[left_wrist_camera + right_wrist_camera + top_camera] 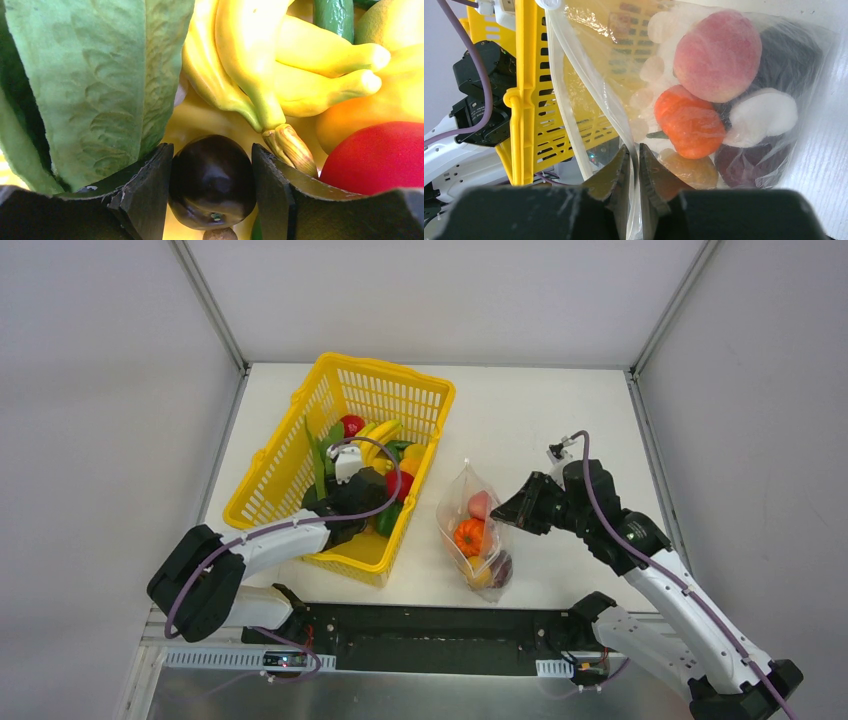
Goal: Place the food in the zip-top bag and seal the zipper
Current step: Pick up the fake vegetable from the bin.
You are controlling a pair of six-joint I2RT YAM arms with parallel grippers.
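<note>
My left gripper (345,490) is down inside the yellow basket (290,435), shut on a dark purple round fruit (212,187) held between both pads. Around it lie yellow bananas (260,60), a green leafy piece (95,80), a red piece (380,155) and a green cucumber (335,15). The zip-top bag (470,485) lies right of the basket and holds an orange piece (468,536), a pink peach (479,504) and dark purple pieces (500,568). My right gripper (505,512) is shut on the bag's plastic edge (634,165), with the zipper strip (566,115) open beside it.
The basket wall (524,100) stands just left of the bag. The table's side walls rise at left and right. My left arm's dark body (479,95) shows beyond the basket. White tabletop (540,430) lies behind the bag.
</note>
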